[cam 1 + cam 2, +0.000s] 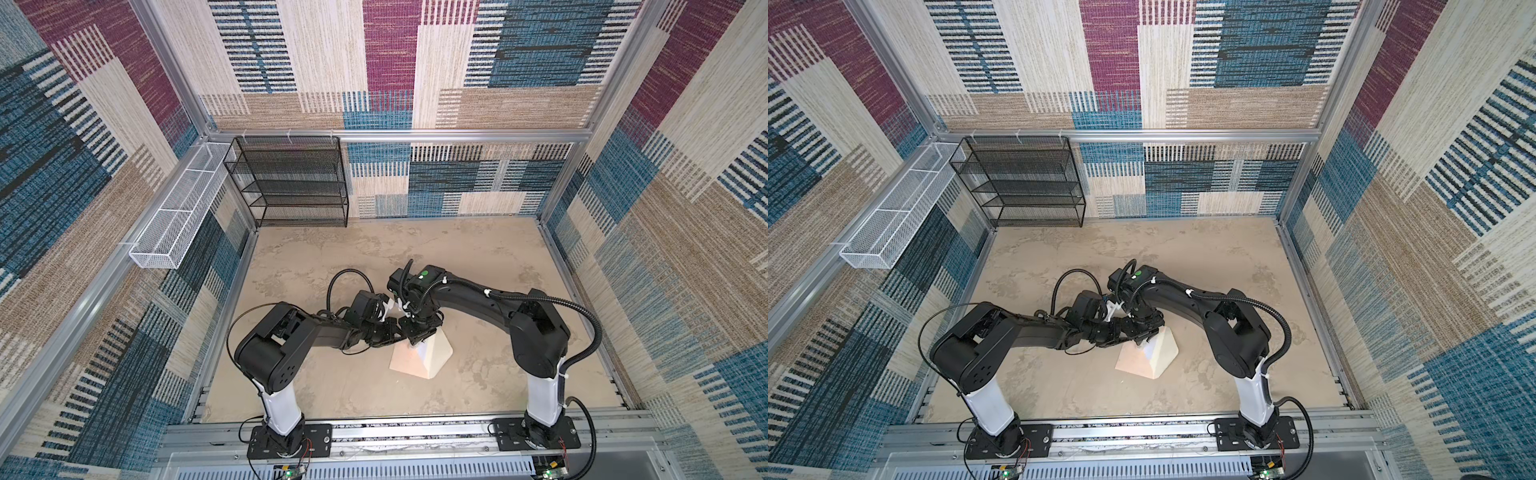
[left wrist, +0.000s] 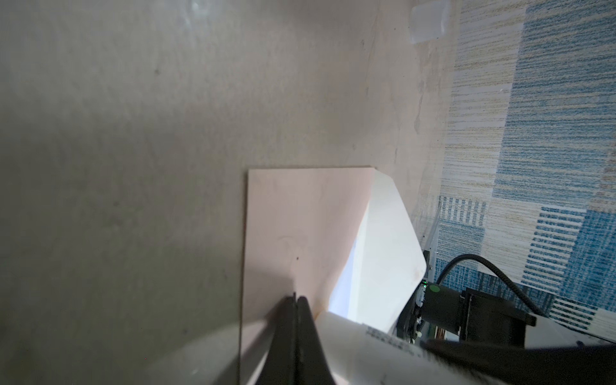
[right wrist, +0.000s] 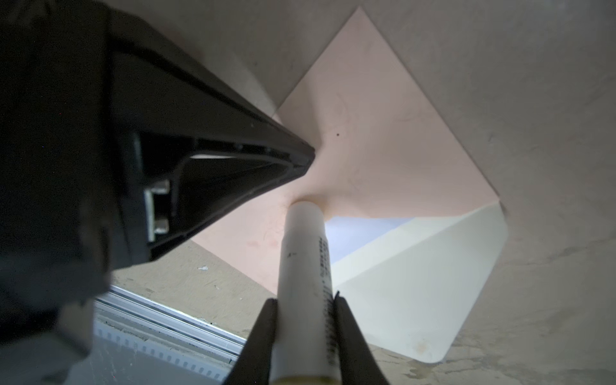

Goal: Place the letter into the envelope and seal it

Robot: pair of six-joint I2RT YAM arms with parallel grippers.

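**Tube at the mouth edge, flap open beyond it**

Nearest you, in the right wrist view, the right gripper (image 3: 304, 298) clamps a small white cylindrical tube (image 3: 305, 253) with print down its side. The tube's long axis runs straight out from the jaws. Its far end looks to touch the pale peach-pink rectangular paper envelope (image 3: 383, 133) right at the mouth edge, where the paper dimples.

Just beside that end, the left gripper (image 2: 295, 300) has its jaws fully closed, with the tips resting on the pink panel. You cannot tell whether they pinch any paper.

Inside the mouth a strip of thin pale lavender sheet shows. That is the letter (image 3: 360, 233), so it is probably already in.

Beyond it the cream-lined tapering flap (image 3: 416, 283) stands open, tilted up off the mottled beige table (image 1: 332, 257) and hinged along the envelope's long edge. The flap lies on the far side of the tube from the left gripper, so your right arm is the nearer one. By my reading, sealing is what remains.

In both top views the envelope lies near the table's middle, towards the arm bases.
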